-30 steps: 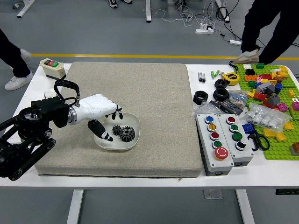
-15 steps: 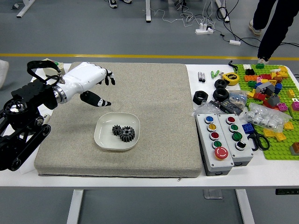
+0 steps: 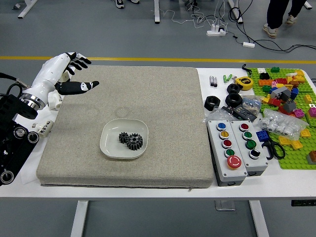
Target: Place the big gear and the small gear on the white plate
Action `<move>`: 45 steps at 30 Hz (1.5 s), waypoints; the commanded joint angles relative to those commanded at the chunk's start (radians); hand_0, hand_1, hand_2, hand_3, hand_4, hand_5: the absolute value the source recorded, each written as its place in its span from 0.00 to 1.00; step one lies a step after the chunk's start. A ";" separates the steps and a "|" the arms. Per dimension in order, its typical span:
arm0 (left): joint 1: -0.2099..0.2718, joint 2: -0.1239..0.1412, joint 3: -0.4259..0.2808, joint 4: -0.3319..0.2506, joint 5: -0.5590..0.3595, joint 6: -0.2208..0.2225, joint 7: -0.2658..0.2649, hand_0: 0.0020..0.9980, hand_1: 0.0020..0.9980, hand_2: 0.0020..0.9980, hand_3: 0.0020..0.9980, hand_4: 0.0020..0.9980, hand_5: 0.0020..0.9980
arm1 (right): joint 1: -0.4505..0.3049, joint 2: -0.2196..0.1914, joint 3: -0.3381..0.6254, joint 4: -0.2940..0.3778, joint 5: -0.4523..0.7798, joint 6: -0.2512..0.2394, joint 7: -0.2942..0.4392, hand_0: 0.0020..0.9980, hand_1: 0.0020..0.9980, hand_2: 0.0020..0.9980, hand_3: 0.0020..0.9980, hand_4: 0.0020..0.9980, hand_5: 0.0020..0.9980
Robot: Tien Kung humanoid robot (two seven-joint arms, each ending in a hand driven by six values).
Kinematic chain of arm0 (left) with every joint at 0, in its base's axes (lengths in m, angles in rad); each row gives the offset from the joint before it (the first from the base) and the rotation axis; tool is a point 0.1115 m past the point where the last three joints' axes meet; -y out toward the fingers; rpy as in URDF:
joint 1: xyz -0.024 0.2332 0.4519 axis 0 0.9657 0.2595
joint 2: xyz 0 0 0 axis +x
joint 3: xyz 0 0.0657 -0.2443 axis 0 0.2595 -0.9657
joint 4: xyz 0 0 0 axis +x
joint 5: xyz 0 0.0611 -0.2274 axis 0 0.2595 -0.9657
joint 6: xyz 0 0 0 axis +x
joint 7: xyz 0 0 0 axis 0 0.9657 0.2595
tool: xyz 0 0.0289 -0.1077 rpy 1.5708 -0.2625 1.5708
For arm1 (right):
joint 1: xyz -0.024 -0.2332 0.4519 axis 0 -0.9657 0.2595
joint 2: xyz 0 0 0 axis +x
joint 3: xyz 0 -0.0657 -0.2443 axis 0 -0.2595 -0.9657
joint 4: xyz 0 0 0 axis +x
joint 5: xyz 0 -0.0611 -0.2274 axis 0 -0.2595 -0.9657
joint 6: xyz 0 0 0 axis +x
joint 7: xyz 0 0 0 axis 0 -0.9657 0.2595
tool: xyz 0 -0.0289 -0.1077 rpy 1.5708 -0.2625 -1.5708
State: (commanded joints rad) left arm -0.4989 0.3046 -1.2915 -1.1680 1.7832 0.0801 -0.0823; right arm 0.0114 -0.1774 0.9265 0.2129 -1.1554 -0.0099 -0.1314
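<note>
The robot's left hand point(image 3: 53, 70) hovers at the far left corner of a beige mat point(image 3: 165, 121), its fingers point(image 3: 80, 58) parted and loosely extended, with nothing in its grasp. Near the middle of the mat, apart from the hand, the small gear point(image 3: 123, 138) and the big gear point(image 3: 134, 142), both dark, lie side by side on the white plate point(image 3: 117, 152), the big one on the right. The mat covers much of a white table point(image 3: 113, 193). To its right stand two gray button boxes point(image 3: 224, 166), the left one bearing a large red button point(image 3: 233, 162); black tires point(image 3: 212, 102) and a yellow tape measure point(image 3: 244, 83) sit farther back. Colorful bricks point(image 3: 288, 105) crowd green baseplates point(image 3: 296, 161) at far right. Beyond the table, a yellow stripe point(image 3: 158, 60) crosses the gray floor point(image 3: 98, 29), white and black cables trail from a power strip point(image 3: 216, 32), and a person's dark-trousered legs point(image 3: 277, 12) show at upper right.
</note>
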 joint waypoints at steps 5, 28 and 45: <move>0.060 -0.006 -0.065 -0.024 -0.214 -0.025 -0.005 0.68 0.79 0.88 0.84 0.94 0.64 | -0.007 0.003 -0.007 -0.001 0.004 0.000 0.000 0.76 0.79 0.84 0.82 1.00 0.79; 0.234 -0.005 -0.287 -0.103 -0.735 -0.173 -0.010 0.79 0.87 0.95 0.90 0.99 1.00 | -0.022 0.007 -0.038 -0.006 0.021 -0.006 0.002 0.76 0.79 0.84 0.82 1.00 0.80; 0.252 -0.026 -0.309 -0.105 -0.699 -0.201 0.006 0.79 0.87 0.95 0.89 1.00 1.00 | -0.020 0.006 -0.049 -0.006 0.029 -0.011 0.005 0.76 0.79 0.84 0.82 1.00 0.80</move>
State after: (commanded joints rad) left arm -0.2471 0.2782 -1.6008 -1.2729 1.0845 -0.1214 -0.0762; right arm -0.0089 -0.1717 0.8779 0.2072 -1.1267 -0.0208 -0.1269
